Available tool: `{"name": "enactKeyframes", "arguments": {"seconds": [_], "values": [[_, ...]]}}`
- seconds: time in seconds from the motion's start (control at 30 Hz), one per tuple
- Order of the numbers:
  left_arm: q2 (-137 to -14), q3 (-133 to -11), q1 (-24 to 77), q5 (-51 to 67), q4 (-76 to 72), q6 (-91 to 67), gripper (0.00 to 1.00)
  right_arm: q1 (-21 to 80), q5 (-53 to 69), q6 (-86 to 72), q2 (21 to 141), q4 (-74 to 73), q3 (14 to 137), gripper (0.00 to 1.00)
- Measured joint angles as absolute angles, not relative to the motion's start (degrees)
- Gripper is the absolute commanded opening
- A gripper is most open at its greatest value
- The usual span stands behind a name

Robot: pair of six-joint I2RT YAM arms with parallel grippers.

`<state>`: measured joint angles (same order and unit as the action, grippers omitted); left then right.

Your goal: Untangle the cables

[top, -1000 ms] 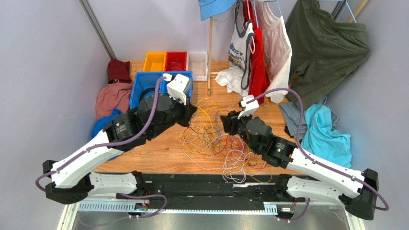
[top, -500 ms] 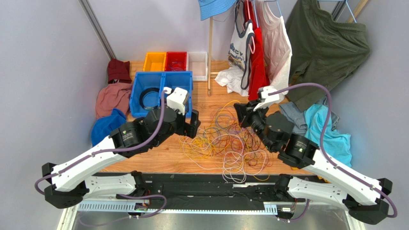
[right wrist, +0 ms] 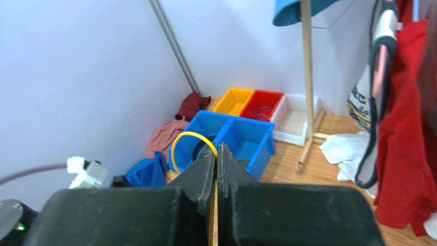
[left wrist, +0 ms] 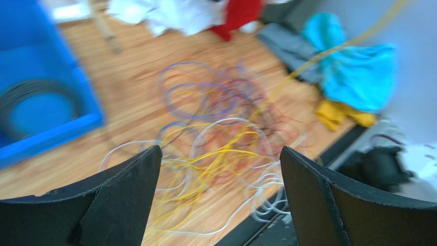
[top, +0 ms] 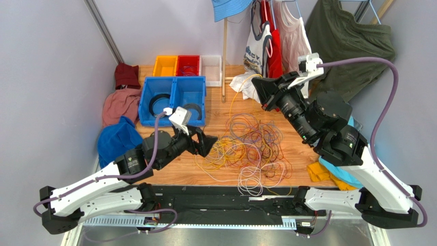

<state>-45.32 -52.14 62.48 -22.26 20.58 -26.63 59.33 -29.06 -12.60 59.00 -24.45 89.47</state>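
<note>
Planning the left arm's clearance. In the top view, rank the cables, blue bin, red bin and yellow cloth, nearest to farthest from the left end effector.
1. cables, just to the right of the left end effector.
2. blue bin, behind it.
3. red bin, farther back.
4. yellow cloth, far right, by the near edge.

Two blue bins (top: 173, 89) side by side on the wooden table (top: 214, 107), with orange bin (top: 156, 66), red bin (top: 189, 57) and white bin (top: 211, 57) lined up behind. Olive garment (top: 349, 41) hangs back right.
</note>
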Motion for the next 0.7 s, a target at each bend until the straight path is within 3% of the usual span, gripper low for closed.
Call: {"name": "enactKeyframes", "arguments": {"seconds": [0.23, 0.7], "values": [[-42.09, -36.49, 62.54, -11.33, -5.37, -24.97, 0.99, 59.31, -24.77, -14.04, 62.85, -29.45, 93.8, 0.0], [-50.98, -35.68, 62.52, -4.01, -26.35, -21.5, 0.99, 59.31, -17.82, -18.5, 65.47, -34.06, 98.13, 0.0]]}}
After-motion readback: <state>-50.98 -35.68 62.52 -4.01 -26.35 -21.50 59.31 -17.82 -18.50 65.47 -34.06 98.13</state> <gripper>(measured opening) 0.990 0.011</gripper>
